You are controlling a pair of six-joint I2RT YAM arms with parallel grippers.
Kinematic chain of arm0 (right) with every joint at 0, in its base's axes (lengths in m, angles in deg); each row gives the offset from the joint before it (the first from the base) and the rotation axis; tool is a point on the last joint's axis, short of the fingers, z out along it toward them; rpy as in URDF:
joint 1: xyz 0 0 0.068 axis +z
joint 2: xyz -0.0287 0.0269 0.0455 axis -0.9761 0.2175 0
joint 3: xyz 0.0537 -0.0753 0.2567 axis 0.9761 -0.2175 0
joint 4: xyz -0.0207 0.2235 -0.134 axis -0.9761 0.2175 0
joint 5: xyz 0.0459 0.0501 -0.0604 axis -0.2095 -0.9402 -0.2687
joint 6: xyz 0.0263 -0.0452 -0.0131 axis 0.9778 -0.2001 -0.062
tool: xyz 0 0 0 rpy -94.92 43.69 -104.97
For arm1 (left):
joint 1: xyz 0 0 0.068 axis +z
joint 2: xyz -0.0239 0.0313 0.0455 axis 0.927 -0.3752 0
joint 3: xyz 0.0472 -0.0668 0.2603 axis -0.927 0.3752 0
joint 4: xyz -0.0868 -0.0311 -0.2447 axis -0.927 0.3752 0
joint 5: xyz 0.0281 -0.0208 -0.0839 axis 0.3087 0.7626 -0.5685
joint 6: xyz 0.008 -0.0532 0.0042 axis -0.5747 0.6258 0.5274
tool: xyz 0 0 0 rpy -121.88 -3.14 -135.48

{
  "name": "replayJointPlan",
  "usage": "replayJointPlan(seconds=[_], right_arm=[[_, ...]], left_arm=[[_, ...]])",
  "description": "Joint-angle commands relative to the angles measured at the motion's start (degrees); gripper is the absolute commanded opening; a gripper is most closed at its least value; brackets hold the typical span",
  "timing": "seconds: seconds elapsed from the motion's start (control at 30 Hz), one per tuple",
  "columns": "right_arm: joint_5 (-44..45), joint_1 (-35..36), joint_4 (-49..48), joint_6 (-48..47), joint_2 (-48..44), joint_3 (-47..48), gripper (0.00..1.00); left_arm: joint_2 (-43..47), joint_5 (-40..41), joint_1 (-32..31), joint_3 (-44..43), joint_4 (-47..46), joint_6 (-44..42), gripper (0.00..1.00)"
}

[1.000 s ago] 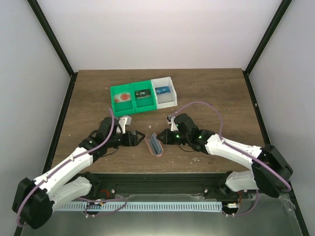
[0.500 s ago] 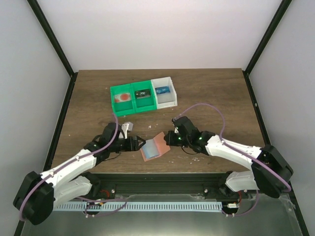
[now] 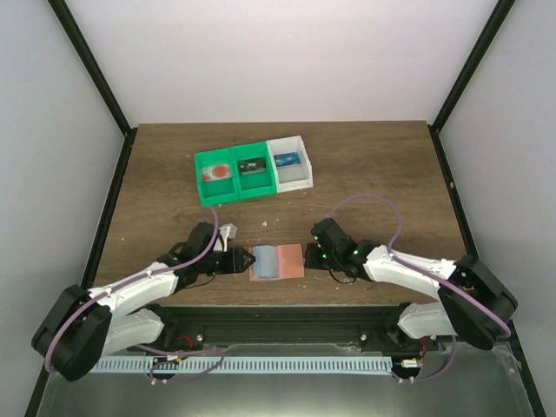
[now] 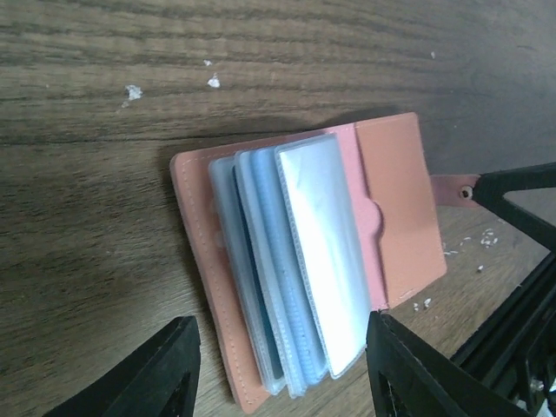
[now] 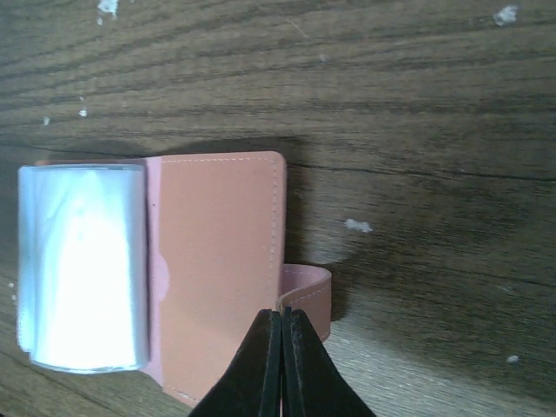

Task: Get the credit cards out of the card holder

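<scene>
One card holder (image 3: 276, 261) open; left jaws spread, right jaws pinching its tab (image 5: 306, 294).

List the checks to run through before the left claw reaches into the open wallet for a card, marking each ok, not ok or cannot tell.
1. The wallet lies open and flat on the table, sleeves facing up: ok.
2. The right claw is shut on the tab: ok.
3. The left claw is open, one finger either side of the sleeves' near end: ok.
4. The left claw is clear of the sleeves: cannot tell.
5. A card edge is exposed to pinch: cannot tell; the sleeves are cloudy.
</scene>
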Motion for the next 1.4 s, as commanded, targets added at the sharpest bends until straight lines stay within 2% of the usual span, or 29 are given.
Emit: replayJointPlan(seconds=[0.0,0.03,0.13,0.27,0.43,0.53,0.67,0.87,1.03,1.17,1.37], right_arm=[[2.3,-0.6,0.7,0.7,0.7,-0.5,0.00],[2.5,-0.6,1.4,0.7,0.8,-0.1,0.02],[2.6,-0.6,4.6,0.4,0.9,2.8,0.18],[-0.5,-0.4,6.8,-0.6,-0.6,8.1,0.26],[-3.2,2.9,7.2,0.5,-0.3,14.1,0.29],[-4.5,6.1,4.1,1.3,1.2,16.3,0.30],[-7.3,7.7,-0.1,1.8,7.1,17.5,0.31],[-7.8,9.4,-2.0,2.1,14.8,19.1,0.35],[-7.3,9.5,-1.9,1.9,17.8,18.8,0.40],[-7.1,9.5,-2.8,1.6,18.9,17.1,0.39],[-6.0,9.5,-5.5,2.2,19.6,13.3,0.30]], left_arm=[[-1.5,0.7,-0.3,1.3,-3.7,-0.2,0.54],[-2.0,0.6,-0.3,1.3,-3.8,-0.2,0.54],[-2.6,0.1,-0.3,1.3,-4.0,-0.3,0.54],[-2.2,-2.1,-0.3,2.1,-5.7,0.0,0.54],[0.3,-3.4,-0.3,3.8,-8.4,2.1,0.53],[1.5,-2.8,-0.2,4.0,-8.0,2.9,0.51],[2.5,-0.6,0.6,3.8,-5.8,3.6,0.50],[4.1,-4.9,5.3,5.4,-5.4,4.6,0.50],[6.2,-5.8,6.2,6.4,-6.4,5.1,0.50],[5.9,-8.4,6.2,6.6,-8.6,6.2,0.50],[5.6,-12.1,6.1,6.8,-12.1,7.3,0.53]])
